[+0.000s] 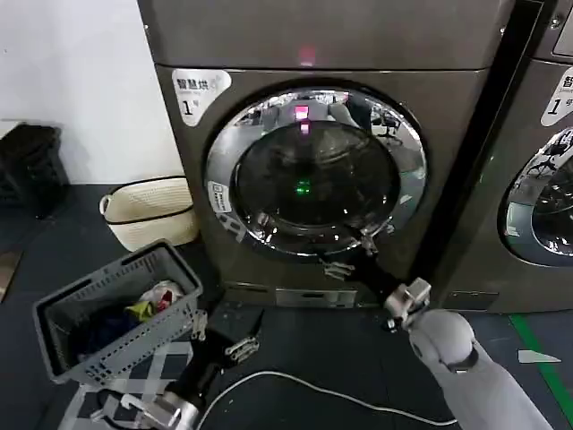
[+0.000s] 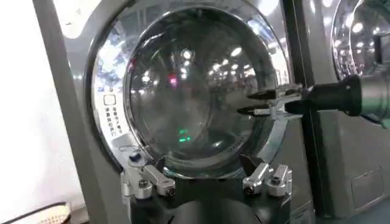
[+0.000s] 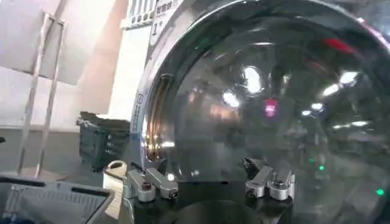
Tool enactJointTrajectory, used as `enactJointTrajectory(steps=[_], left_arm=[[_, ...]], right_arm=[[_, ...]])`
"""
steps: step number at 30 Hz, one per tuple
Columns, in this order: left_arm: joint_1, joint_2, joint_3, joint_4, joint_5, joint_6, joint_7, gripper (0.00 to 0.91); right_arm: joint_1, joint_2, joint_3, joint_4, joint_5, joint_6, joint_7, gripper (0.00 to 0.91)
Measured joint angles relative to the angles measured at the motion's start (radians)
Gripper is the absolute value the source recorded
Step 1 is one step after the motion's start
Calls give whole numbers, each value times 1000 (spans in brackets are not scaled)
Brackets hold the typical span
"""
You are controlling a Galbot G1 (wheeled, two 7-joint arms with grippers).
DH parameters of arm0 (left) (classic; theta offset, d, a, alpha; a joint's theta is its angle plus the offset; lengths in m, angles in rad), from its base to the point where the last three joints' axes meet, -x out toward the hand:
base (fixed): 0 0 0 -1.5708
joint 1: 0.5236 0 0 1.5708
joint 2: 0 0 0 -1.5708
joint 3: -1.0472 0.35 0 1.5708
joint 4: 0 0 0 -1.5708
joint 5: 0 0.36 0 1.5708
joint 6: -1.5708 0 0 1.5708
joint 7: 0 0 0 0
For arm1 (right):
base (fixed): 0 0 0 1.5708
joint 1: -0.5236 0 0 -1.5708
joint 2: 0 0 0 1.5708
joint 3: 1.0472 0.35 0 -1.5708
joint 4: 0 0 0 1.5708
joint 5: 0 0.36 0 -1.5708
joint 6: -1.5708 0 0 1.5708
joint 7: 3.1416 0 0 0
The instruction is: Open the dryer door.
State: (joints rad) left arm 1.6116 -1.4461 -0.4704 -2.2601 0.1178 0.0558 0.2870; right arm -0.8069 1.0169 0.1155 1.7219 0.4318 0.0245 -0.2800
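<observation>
The dryer door (image 1: 315,170) is a large round one with a wide chrome ring and dark glass, and it sits flush in the grey machine front. A small white sticker (image 1: 219,197) marks the ring's left side. My right gripper (image 1: 354,255) reaches up from the lower right and hovers open at the ring's lower right edge. The left wrist view shows that right gripper (image 2: 251,102) by the door (image 2: 183,85) rim with its fingers apart. In the right wrist view the glass (image 3: 274,91) is close before the open right gripper (image 3: 207,182). My left gripper (image 1: 221,333) hangs low by the floor, open and holding nothing.
A grey laundry basket (image 1: 116,309) with clothes stands at the front left, close to the left arm. A cream basket (image 1: 148,210) sits against the wall beside the dryer. A second machine (image 1: 537,197) stands on the right. A white cable (image 1: 304,385) crosses the dark floor.
</observation>
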Motion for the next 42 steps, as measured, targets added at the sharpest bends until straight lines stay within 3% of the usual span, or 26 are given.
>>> enactJointTrajectory(steps=[42], left_arm=[[28, -21, -11, -20, 13, -10, 5, 907]], right_arm=[[297, 195, -248, -235, -35, 11, 12, 907]])
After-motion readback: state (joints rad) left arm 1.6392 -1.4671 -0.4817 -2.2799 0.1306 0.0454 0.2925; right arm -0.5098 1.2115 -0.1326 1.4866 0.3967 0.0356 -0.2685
